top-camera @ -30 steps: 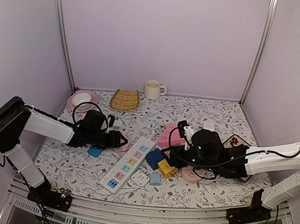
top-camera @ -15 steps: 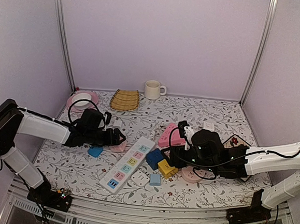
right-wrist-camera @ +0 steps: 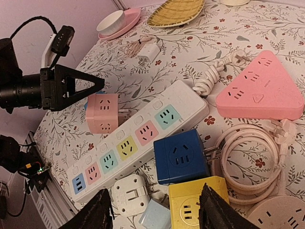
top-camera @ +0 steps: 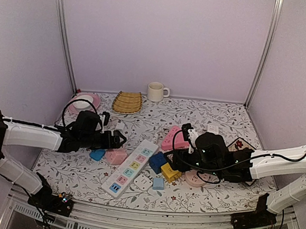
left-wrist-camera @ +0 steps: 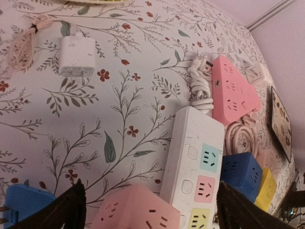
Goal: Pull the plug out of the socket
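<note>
Your left gripper (left-wrist-camera: 150, 195) gapes wide, empty, just by the pink plug (right-wrist-camera: 101, 113); right gripper (right-wrist-camera: 157, 210) half-open, empty. It looks light, hard, slick: pinch its flat sides

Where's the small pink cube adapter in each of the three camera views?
Top external: pink cube left of centre, by the strip's left side.
Left wrist: cube at the bottom edge, centre.
Right wrist: cube left of centre.
Shared landmark: the white power strip beside it.

Plain lilac walls (top-camera: 164, 41) enclose a floral-clothed table (top-camera: 224, 116).
</note>
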You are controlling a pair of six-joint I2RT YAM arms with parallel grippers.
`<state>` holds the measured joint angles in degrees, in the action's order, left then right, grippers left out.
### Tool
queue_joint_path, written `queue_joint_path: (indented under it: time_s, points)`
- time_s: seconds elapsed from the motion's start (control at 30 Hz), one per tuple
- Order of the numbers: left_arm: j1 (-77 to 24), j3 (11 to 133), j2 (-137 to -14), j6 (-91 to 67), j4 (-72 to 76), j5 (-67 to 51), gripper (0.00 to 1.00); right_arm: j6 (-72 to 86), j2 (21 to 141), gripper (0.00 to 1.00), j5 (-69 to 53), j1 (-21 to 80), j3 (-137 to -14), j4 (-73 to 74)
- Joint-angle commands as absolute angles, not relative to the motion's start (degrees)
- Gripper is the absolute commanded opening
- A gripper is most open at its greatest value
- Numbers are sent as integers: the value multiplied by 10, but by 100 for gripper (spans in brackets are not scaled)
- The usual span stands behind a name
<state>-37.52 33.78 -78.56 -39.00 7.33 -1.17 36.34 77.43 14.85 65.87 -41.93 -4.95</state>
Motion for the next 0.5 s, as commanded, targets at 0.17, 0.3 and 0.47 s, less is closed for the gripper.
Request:
queue_joint_path:
  time_s: [0.17,0.3,0.47]
  points:
    - [-386,301,-702,-381,31,44,97,362,766,74,179,655,-413,-38]
    - [-390,289,-674,-376,29,55,97,359,754,85,186,646,-402,-33]
    - [-399,288,-645,-362,18,85,97,350,734,99,198,611,-385,-20]
